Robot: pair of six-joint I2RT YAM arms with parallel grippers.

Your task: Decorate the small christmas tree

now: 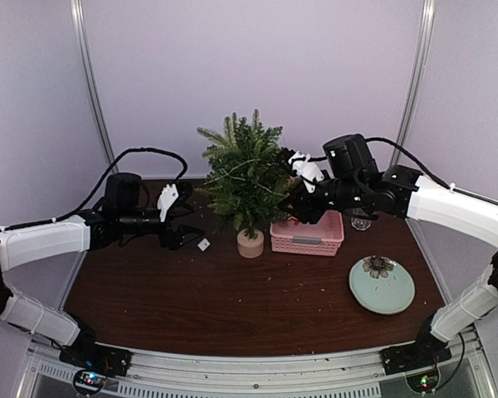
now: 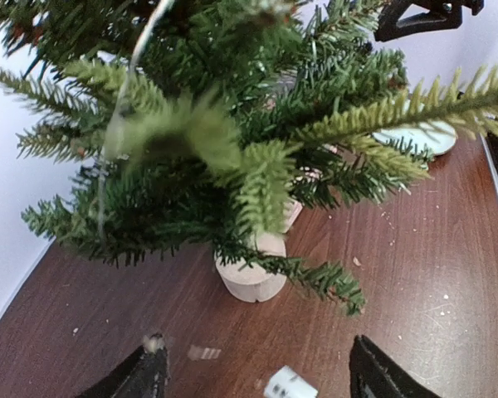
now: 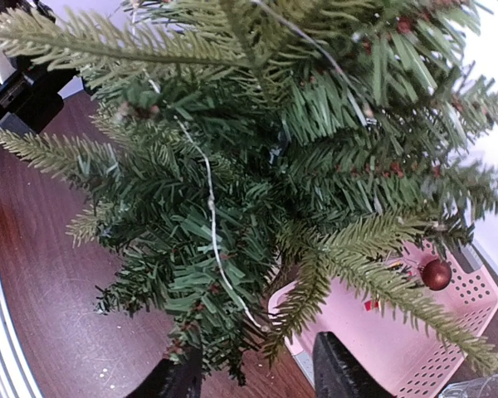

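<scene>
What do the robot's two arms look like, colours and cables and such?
The left arm and right arm have white tubular shells and black joints. The left gripper and right gripper are black, each with a white piece on top. A black cable loops off each wrist.

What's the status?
Left claw open, empty, facing small green artificial fir tree on pale wooden stump. Right claw open at its branches, over pink plastic basket. Small white block by left claw.
</scene>
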